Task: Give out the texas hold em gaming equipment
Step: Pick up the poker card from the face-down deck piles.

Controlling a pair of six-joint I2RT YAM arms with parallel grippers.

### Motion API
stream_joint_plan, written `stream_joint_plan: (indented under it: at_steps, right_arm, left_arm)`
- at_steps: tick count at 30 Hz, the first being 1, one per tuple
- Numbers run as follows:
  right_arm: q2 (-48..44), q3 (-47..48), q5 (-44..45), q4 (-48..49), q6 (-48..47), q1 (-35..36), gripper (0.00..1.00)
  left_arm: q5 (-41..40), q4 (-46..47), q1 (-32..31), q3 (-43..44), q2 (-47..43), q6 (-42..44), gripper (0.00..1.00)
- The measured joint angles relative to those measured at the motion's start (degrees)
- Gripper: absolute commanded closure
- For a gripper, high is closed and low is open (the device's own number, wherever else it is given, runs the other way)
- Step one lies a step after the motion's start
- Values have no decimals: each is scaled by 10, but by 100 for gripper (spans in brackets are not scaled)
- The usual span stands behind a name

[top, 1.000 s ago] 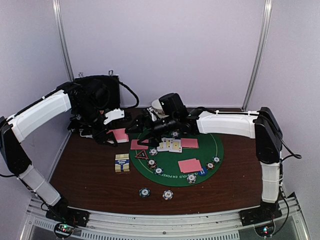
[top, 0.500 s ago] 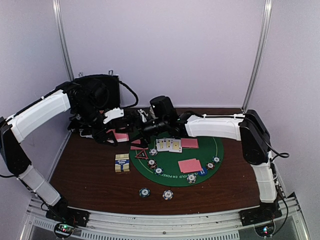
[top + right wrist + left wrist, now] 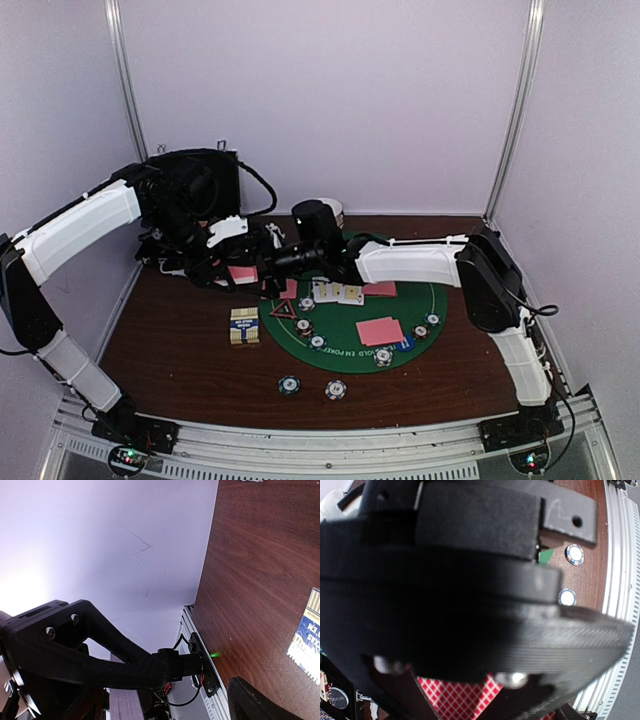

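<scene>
My left gripper (image 3: 222, 268) sits at the back left, in front of the black case, shut on pink-backed cards (image 3: 240, 272). In the left wrist view the red-checked card back (image 3: 452, 695) fills the gap between the fingers. My right gripper (image 3: 266, 262) has reached far left and hovers right beside the left one; in the right wrist view its fingers (image 3: 125, 665) stand wide apart and empty. It blocks most of the left wrist view. More pink cards (image 3: 380, 330) and face-up cards (image 3: 338, 292) lie on the green mat (image 3: 425, 285). The triangle marker (image 3: 282, 310) lies at the mat's left edge.
Several striped chips lie on the mat, and two (image 3: 289, 384) (image 3: 335, 389) on the wood near the front. A card box (image 3: 244, 326) lies left of the mat. The black case (image 3: 200, 185) stands at the back left, a white bowl (image 3: 330, 212) behind the right wrist.
My right arm has swung left from above the mat's back edge to beside my left gripper, uncovering the white bowl. My left arm has not moved.
</scene>
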Motion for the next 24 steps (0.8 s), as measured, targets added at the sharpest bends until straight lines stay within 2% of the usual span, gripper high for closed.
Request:
stream_joint_plan:
  at_steps: [6, 24]
  right_arm:
    - [3, 0, -7, 5, 9, -1, 24]
    - [-25, -35, -32, -13, -33, -30, 44]
  left_arm:
    - [0, 0, 0, 0, 0, 0, 100]
    - [-8, -3, 0, 0, -1, 0, 100]
